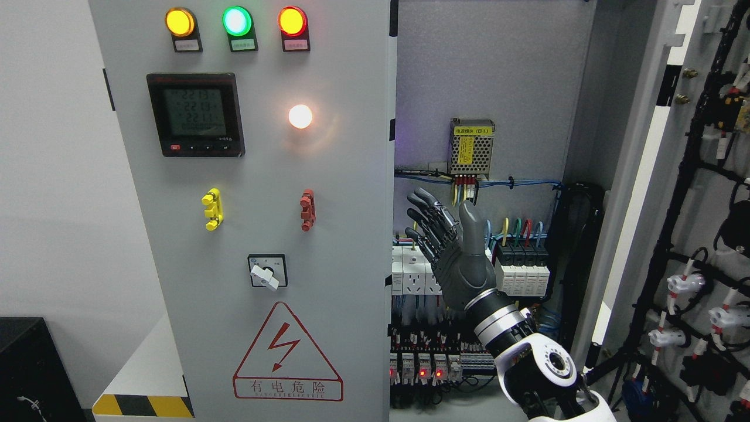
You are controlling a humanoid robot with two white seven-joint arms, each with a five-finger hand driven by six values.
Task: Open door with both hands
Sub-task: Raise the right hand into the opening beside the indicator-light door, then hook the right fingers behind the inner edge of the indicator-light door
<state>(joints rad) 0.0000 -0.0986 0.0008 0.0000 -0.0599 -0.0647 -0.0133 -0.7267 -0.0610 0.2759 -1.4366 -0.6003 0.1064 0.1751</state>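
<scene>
The grey electrical cabinet has two doors. Its left door [328, 234] is closed and carries three indicator lamps, a digital meter, a rotary switch and a red shock-warning triangle. The right door [638, 176] stands swung wide open at the right, with its wired inner face showing. My right arm comes in from the lower right. My right hand [448, 221] is held upright in the opening, in front of the breakers, with its fingers [425, 214] spread and pointing up-left. The fingertips are close to the left door's free edge [391, 176] and hold nothing. My left arm is out of sight.
Inside the cabinet are a power supply [471, 146], rows of breakers [521, 264], terminal blocks with red LEDs [422, 363] and bundled wires. A black-and-yellow striped ledge [140, 404] and a dark box [23, 363] sit at the lower left, before a white wall.
</scene>
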